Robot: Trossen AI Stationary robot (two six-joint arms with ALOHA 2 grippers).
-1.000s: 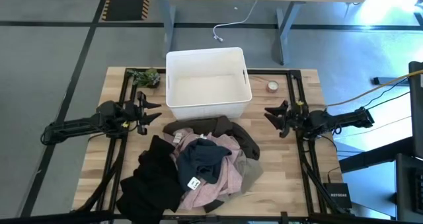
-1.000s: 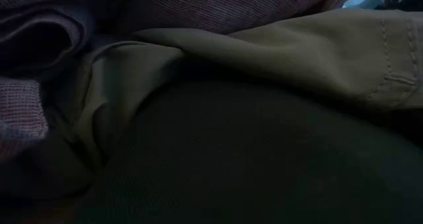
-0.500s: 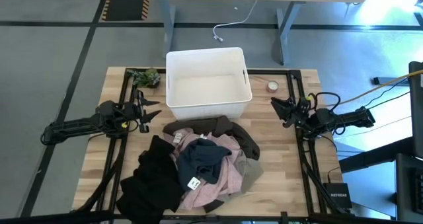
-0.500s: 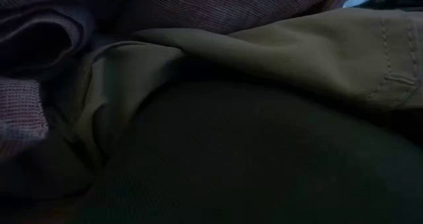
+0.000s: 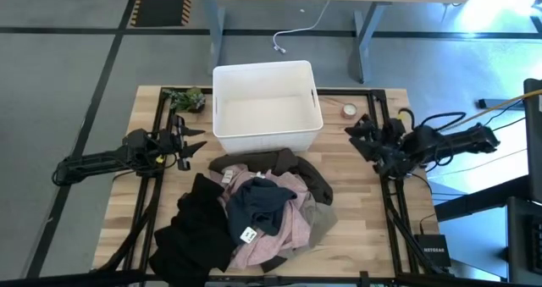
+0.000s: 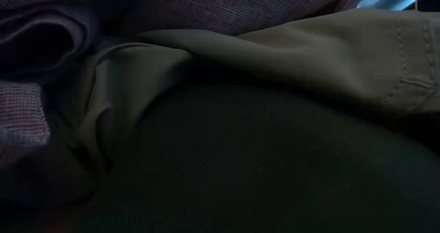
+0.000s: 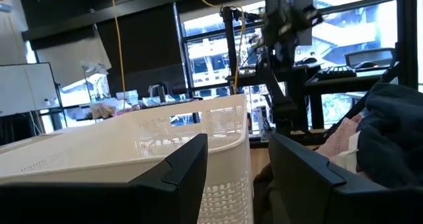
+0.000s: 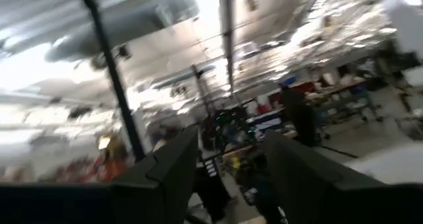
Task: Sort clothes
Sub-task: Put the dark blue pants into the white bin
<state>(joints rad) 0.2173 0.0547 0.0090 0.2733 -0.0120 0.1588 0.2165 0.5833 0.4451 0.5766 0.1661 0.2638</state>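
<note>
Clothes (image 5: 254, 209) heaped on the bench (image 5: 356, 236) before the white bin (image 5: 267, 109); left gripper (image 5: 193, 142) and right gripper (image 5: 360, 133) flank them, both spread and empty, ready to pick.

A: Where do the views look from?
B: High looks straight down on the table (image 5: 373, 228). Low is pressed against the clothes (image 6: 227, 123).
A: The wrists?
B: Left faces the bin (image 7: 132, 151), also in the high view; right tilts up into the room.
</note>
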